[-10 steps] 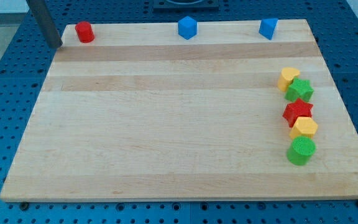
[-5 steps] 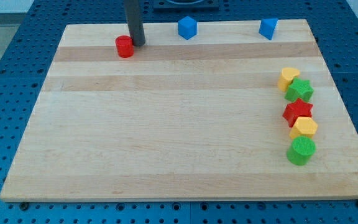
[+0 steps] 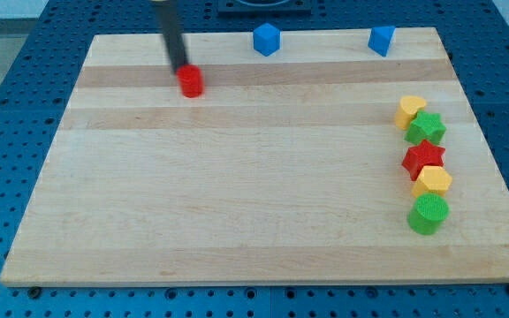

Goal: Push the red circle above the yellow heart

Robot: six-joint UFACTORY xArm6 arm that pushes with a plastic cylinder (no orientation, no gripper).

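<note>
Touching my tip (image 3: pixel 180 70): red circle (image 3: pixel 191 81)

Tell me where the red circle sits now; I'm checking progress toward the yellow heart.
The red circle lies in the board's upper left part, with my tip touching its upper-left edge, far left of the yellow heart.

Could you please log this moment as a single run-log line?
my tip: at red circle's upper-left edge | yellow heart: far toward view's right, beside green star | goal: not yet met
</note>
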